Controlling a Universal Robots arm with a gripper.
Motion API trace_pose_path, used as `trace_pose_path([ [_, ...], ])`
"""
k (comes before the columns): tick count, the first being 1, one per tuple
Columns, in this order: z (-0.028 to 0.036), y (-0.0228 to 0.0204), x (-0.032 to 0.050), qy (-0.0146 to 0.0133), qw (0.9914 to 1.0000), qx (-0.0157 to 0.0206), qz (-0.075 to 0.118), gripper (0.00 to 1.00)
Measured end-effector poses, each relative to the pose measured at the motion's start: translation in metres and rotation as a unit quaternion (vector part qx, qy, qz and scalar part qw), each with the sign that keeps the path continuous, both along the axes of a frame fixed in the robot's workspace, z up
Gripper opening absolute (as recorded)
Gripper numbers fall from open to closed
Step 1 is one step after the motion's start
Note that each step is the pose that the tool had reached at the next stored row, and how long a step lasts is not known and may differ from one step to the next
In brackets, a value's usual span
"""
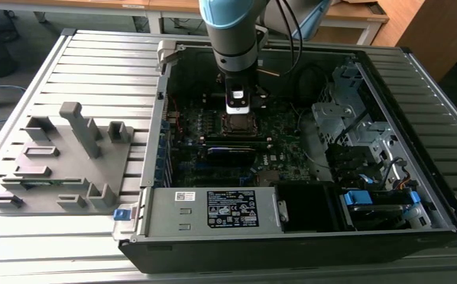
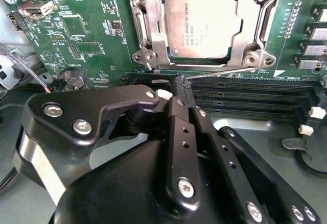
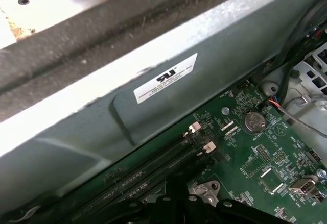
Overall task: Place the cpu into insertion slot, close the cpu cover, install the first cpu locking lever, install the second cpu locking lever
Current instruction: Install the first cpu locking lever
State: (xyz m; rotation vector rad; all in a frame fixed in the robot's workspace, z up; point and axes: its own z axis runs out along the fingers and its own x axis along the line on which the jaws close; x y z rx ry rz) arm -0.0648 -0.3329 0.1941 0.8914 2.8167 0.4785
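The cpu [image 2: 202,22], a flat square chip with a dull silver top, lies in the insertion slot [image 1: 236,123] on the green motherboard. The silvery cpu cover [image 2: 155,27] lies flat around it, and the chip shows through its cut-out. A thin metal locking lever [image 2: 222,72] runs along the socket's edge nearest the memory slots. My gripper [image 2: 183,84] hangs just over that edge with its black fingers [image 2: 176,127] pressed together, tips right at the lever; whether they touch it I cannot tell. In the exterior view the gripper [image 1: 237,111] stands upright over the socket inside the open computer case.
Long black memory slots [image 2: 255,99] run beside the socket. A case wall with a white label [image 3: 166,83] rises close by. A coin battery [image 3: 254,122] and cables [image 3: 294,63] sit on the board. A grey fixture rack [image 1: 62,157] stands at the exterior view's left.
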Motion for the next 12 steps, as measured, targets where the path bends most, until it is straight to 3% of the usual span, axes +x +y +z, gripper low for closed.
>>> trace_pose_path([
  [3, -0.0003, 0.0000, 0.0000, -0.0011, 1.00000, 0.0009, 0.000, 0.11],
  [7, -0.0023, 0.0000, -0.0002, -0.0065, 0.99998, 0.0008, 0.000, 0.11],
  [12, -0.0025, -0.0005, -0.0002, -0.0069, 0.99998, 0.0008, 0.000, 0.11],
])
